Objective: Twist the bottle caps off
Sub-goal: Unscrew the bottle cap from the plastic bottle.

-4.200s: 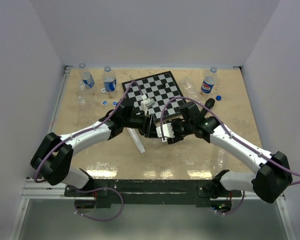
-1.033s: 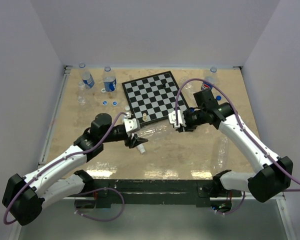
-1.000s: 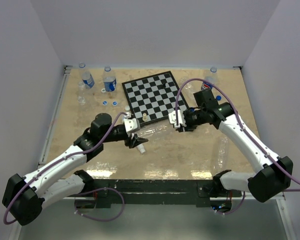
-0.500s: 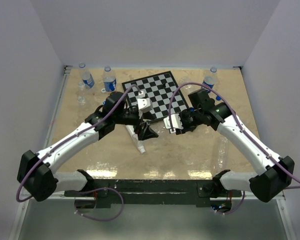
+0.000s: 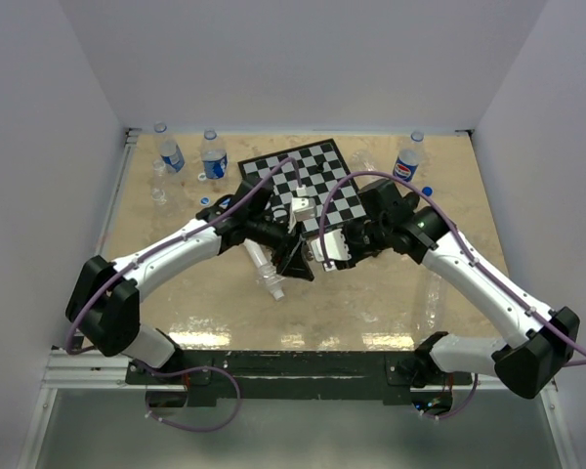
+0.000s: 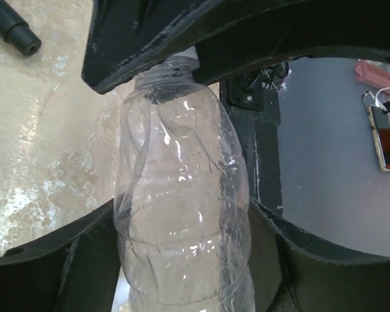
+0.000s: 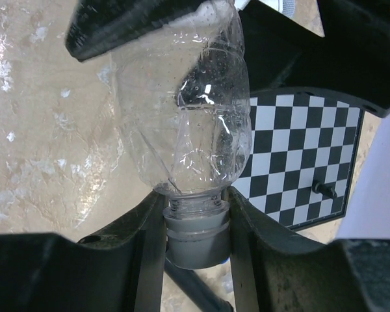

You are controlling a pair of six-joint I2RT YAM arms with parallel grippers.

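Note:
A clear, crumpled, label-free bottle (image 6: 182, 214) hangs above the table between both arms. My left gripper (image 6: 182, 273) is round its body, a black finger against each side. The bottle's neck points into my right gripper (image 7: 195, 244), which is shut on the pale grey bottle cap (image 7: 195, 242). In the top view the two grippers meet over the table's middle, left gripper (image 5: 295, 244) and right gripper (image 5: 322, 246), and the bottle between them barely shows. A loose blue cap (image 5: 427, 191) lies at the right.
A chessboard (image 5: 303, 176) lies just behind the grippers. Labelled bottles (image 5: 171, 153) (image 5: 213, 156) stand at the back left, and a logo bottle (image 5: 406, 164) at the back right. A white stick (image 5: 267, 272) lies under the left arm, a black stick (image 6: 13, 27) nearby.
The left arm swung in from the left, its jaws opened wide and then narrowed round the bottle's body. The right gripper shifted left, still holding the cap.

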